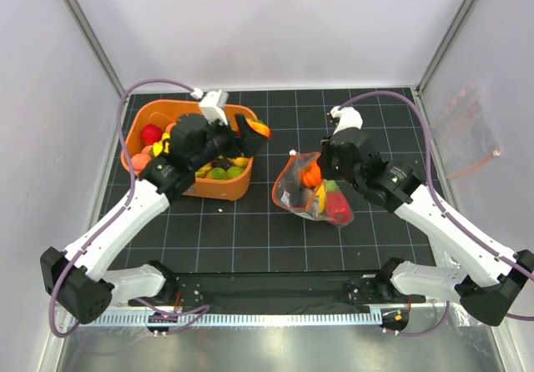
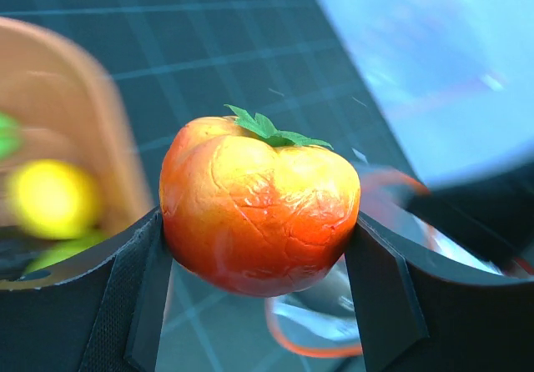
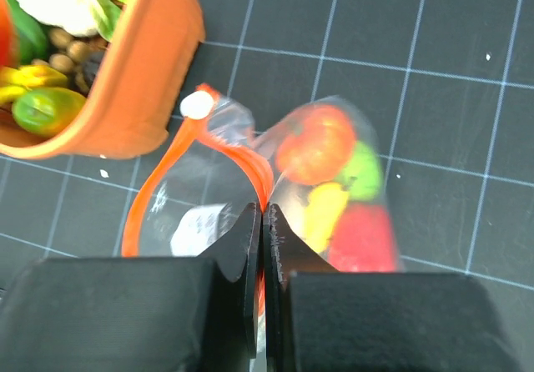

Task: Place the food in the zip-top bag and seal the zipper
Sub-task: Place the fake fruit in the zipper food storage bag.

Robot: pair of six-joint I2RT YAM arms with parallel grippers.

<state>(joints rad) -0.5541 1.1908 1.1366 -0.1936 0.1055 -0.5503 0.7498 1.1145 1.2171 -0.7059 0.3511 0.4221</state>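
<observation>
My left gripper (image 2: 257,226) is shut on an orange-red toy fruit (image 2: 259,209) with a green leaf, one finger pressed to each side. In the top view this fruit (image 1: 259,128) hangs just past the orange tub's right end, left of the zip-top bag (image 1: 310,193). The bag lies on the black mat and holds orange, yellow, lime-green and red food (image 3: 334,188). My right gripper (image 3: 264,215) is shut on the red-orange zipper (image 3: 158,190), lifting one side so the mouth gapes toward the tub. The strip's white tab (image 3: 197,105) shows at its far end.
The orange tub (image 1: 136,138) at the back left holds several more toy pieces; its corner (image 3: 142,80) sits close to the bag's mouth. Another clear pouch (image 1: 467,134) with a red strip shows against the right wall panel. White walls enclose the mat.
</observation>
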